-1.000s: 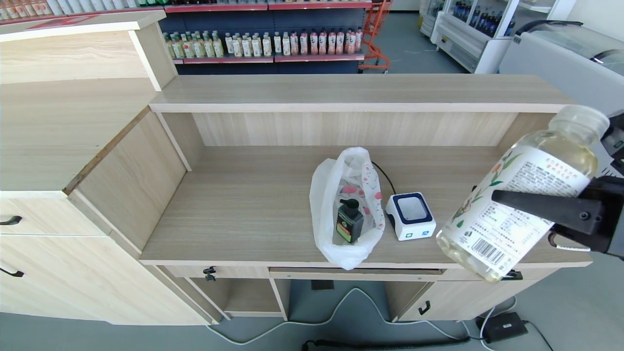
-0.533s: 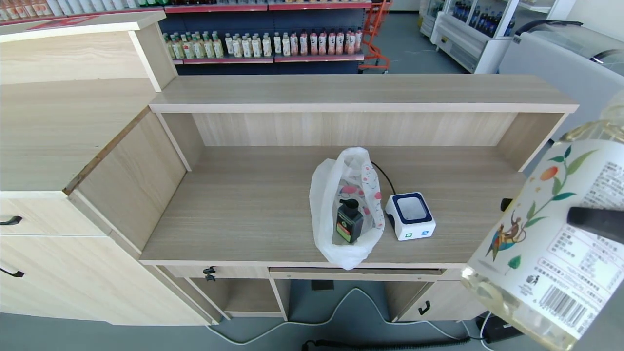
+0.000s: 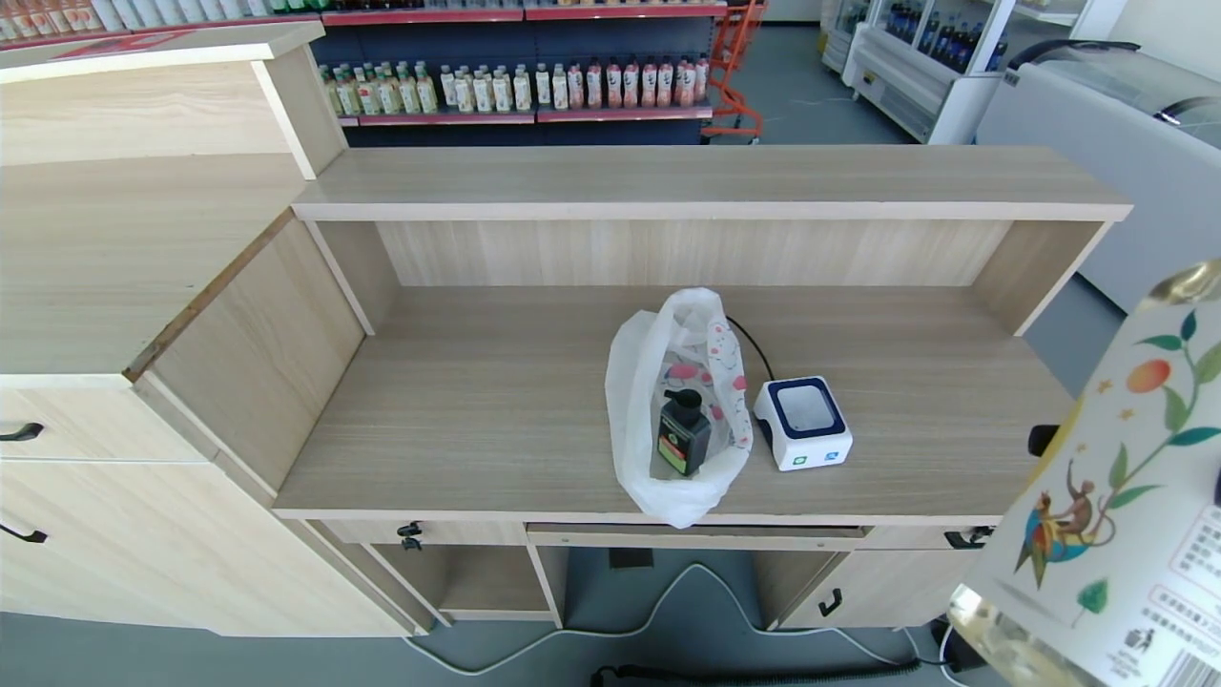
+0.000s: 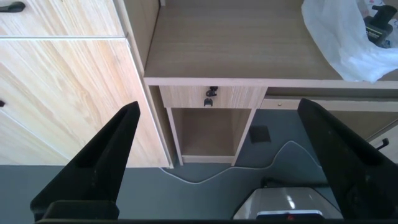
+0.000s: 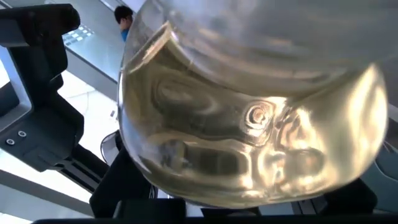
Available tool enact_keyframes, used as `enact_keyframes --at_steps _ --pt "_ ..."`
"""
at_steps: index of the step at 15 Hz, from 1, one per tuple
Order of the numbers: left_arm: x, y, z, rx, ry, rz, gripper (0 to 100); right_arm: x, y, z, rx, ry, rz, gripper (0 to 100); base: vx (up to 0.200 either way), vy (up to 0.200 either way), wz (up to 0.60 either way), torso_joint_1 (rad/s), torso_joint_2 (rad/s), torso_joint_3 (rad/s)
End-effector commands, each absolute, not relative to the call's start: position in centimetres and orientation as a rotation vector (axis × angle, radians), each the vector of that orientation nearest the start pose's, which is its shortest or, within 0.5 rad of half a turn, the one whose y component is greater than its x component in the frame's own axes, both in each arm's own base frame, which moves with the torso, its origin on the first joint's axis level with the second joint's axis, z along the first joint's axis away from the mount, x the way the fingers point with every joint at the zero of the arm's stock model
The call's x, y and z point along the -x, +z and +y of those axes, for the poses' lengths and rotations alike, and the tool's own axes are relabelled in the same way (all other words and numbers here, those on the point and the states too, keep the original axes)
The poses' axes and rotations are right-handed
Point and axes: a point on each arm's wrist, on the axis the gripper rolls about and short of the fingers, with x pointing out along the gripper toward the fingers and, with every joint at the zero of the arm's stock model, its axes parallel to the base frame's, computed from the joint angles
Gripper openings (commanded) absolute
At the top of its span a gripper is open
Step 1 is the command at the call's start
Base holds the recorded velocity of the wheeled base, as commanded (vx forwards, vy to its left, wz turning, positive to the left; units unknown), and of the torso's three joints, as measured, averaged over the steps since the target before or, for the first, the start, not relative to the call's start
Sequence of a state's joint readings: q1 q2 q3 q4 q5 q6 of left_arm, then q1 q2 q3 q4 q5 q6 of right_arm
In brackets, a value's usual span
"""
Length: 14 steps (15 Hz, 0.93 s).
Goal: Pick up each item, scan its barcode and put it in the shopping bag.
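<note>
- Pale-yellow bottle (image 3: 1116, 515) pinched in right gripper (image 5: 249, 124), 4 o'clock of scanner (image 3: 803, 423), well apart
- White shopping bag (image 3: 631, 410) just beside scanner at 9 o'clock, black pump bottle (image 3: 683, 437) inside
- Left gripper (image 4: 217, 107) jaws spread, facing counter (image 4: 236, 37)

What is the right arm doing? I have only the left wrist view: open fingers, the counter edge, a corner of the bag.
Observer: It holds a bottle of pale liquid in the air, past the counter's right end.
Reviewer: Is there a scanner anywhere?
Observer: Yes, a white scanner sits on the counter close beside the bag, on its right.
Reviewer: And the dark thing in the bag?
Observer: A black pump bottle.
</note>
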State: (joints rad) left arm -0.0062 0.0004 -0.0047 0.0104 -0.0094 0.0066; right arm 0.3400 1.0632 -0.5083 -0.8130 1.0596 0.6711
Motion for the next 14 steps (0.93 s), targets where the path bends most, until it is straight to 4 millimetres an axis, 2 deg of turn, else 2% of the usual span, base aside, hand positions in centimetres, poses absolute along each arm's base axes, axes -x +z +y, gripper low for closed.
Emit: enact_keyframes --at_steps 1,14 --pt "2.32 7.57 -0.01 -0.008 -0.015 0.006 100 -11.49 25.96 6.13 -0.451 1.417 0.201 0 0.000 0.000 0.00 0.000 0.00 0.000" --pt "2.32 7.57 -0.01 -0.006 -0.015 0.006 100 -11.05 26.33 5.89 -0.448 1.412 0.178 0 0.000 0.000 0.00 0.000 0.00 0.000"
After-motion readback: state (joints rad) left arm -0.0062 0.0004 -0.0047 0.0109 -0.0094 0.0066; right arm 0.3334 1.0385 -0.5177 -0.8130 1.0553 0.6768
